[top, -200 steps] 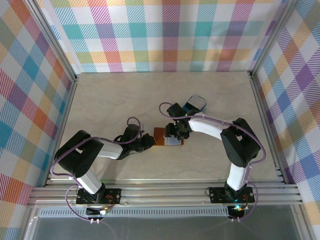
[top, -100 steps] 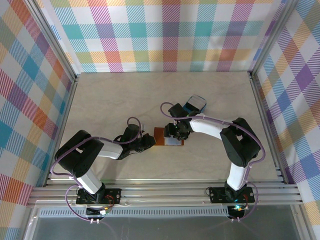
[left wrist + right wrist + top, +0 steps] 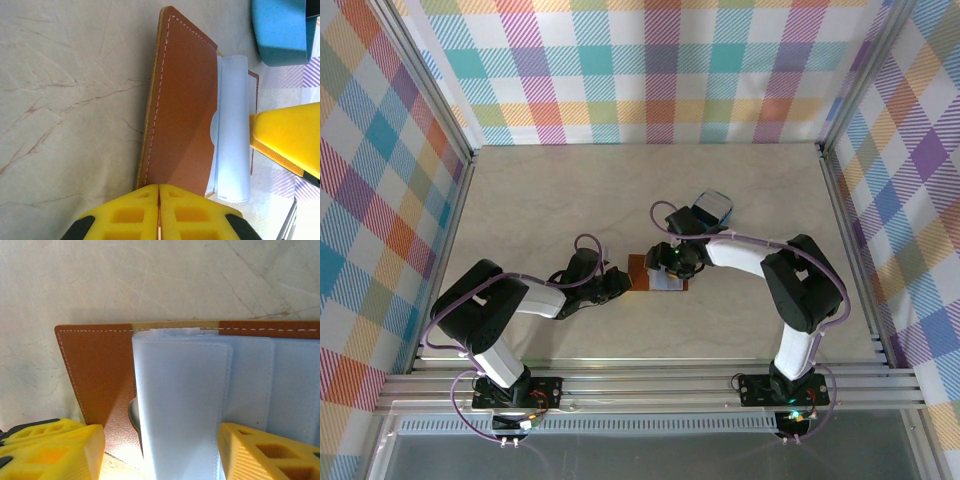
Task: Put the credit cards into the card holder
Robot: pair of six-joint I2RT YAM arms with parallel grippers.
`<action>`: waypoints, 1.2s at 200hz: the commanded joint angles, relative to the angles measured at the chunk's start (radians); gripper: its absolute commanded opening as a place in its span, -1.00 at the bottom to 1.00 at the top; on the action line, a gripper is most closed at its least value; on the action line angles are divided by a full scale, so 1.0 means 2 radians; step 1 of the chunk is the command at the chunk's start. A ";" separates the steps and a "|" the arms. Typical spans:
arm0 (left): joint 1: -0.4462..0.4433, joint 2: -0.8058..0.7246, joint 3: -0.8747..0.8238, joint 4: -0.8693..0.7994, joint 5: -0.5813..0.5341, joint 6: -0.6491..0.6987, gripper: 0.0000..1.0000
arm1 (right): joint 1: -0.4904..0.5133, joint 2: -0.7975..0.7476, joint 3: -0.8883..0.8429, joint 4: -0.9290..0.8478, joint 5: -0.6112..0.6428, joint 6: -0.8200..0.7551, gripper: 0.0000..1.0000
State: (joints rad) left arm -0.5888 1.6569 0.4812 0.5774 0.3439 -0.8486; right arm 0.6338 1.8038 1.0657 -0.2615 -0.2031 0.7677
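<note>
The right gripper [image 3: 160,440] has swung slightly rightward over the open wallet [image 3: 640,272], which lies mid-tabletop toward the near edge. Its jaws stand apart astride the pale lining, with no card visible between them. The left gripper [image 3: 159,196] stays clenched at the wallet's left edge, probably steadying it for an insertion.

Probably a robot lab cell: aluminium frame [image 3: 650,385], plaid cloth walls [image 3: 650,70], marbled tabletop [image 3: 540,200].

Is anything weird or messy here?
No, nothing looks broken or spilled. The card holder just lies open on the table, pale lining up, with the blue tray farther back.
</note>
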 commanded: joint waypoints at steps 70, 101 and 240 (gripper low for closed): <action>-0.006 0.022 -0.005 -0.011 -0.004 -0.003 -0.81 | -0.002 -0.033 -0.001 -0.031 0.051 -0.010 0.23; -0.006 0.025 -0.004 -0.014 -0.006 -0.003 -0.81 | -0.002 -0.030 0.011 -0.060 0.073 -0.018 0.26; -0.006 0.032 -0.001 -0.016 -0.006 -0.004 -0.81 | -0.003 -0.028 -0.004 -0.051 0.073 -0.015 0.31</action>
State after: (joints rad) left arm -0.5884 1.6653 0.4812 0.5877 0.3470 -0.8497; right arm 0.6331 1.7634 1.0641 -0.3595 -0.0460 0.7471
